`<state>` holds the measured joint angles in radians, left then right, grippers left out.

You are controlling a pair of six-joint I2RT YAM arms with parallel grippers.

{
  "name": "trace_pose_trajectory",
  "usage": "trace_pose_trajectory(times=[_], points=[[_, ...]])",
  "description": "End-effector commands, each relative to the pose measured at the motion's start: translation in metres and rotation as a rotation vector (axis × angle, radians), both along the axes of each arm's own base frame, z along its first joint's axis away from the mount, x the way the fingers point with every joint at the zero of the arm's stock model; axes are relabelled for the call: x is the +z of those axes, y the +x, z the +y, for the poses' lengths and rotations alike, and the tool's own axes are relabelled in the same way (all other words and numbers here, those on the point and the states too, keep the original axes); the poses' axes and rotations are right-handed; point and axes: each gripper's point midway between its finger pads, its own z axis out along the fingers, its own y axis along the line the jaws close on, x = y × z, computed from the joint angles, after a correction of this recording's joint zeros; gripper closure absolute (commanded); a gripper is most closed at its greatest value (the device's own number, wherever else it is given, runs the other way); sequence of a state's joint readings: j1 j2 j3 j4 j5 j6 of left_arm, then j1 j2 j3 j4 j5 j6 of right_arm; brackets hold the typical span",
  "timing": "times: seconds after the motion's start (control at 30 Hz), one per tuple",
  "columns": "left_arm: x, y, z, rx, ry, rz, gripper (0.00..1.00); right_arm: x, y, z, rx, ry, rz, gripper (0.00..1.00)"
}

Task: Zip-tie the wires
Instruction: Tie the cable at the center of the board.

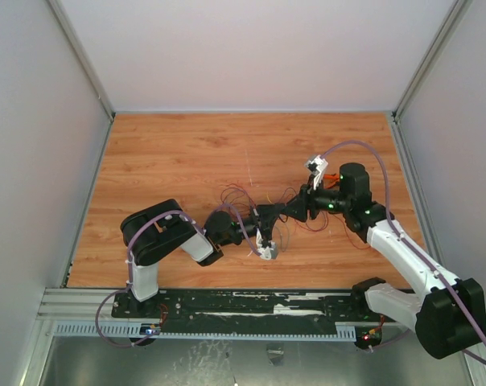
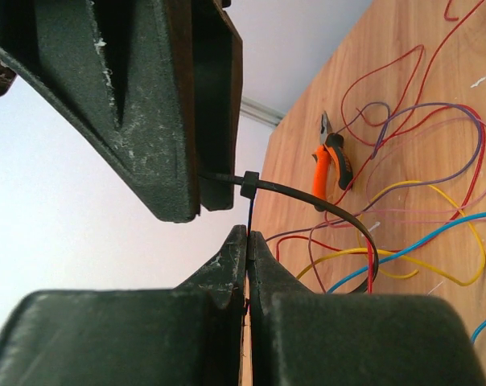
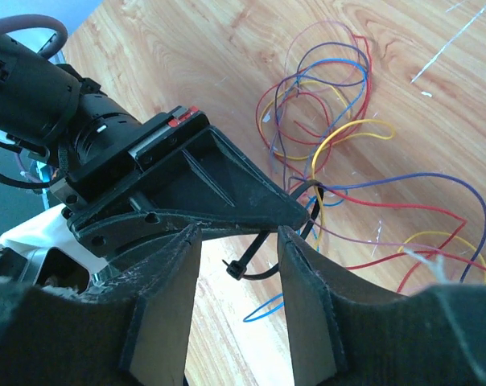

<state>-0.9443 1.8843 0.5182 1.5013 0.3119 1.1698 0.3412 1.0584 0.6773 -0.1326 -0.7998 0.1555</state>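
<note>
Zip tie (image 2: 307, 195) curves around some of the wires (image 3: 323, 104). In the left wrist view its band runs straight down from the small head into the left gripper (image 2: 247, 241), whose fingers are pinched closed on it. Right gripper (image 3: 237, 233) is nearer the head, fingers wide apart either side, seemingly gripping nothing. How many wires the loop encloses is unclear, and the tail's end pokes out of the head towards the right gripper.

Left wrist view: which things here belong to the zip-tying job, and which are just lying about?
Belong to the job:
- wires, a loose tangle on the table
- zip tie, looped round some strands

Just lying about:
- orange-handled pliers, at the edge of the tangle
</note>
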Motion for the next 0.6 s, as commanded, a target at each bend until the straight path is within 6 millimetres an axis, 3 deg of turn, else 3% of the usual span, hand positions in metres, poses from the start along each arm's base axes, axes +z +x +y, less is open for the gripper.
trace_pose_trajectory(times=[0.0, 0.17, 0.57], points=[[0.0191, 0.0006, -0.0011, -0.010, -0.053, -0.033, 1.00, -0.0059, -0.0046, -0.0007, -0.005, -0.019, 0.003, 0.56], [0.0186, 0.0010, -0.0006, -0.009, -0.054, -0.031, 1.00, -0.0069, -0.0074, -0.0001, -0.007, -0.020, 0.005, 0.56], [0.0182, 0.0011, -0.0003, -0.009, -0.057, -0.028, 1.00, -0.0066, -0.0064, -0.0016, -0.027, -0.033, -0.009, 0.68]])
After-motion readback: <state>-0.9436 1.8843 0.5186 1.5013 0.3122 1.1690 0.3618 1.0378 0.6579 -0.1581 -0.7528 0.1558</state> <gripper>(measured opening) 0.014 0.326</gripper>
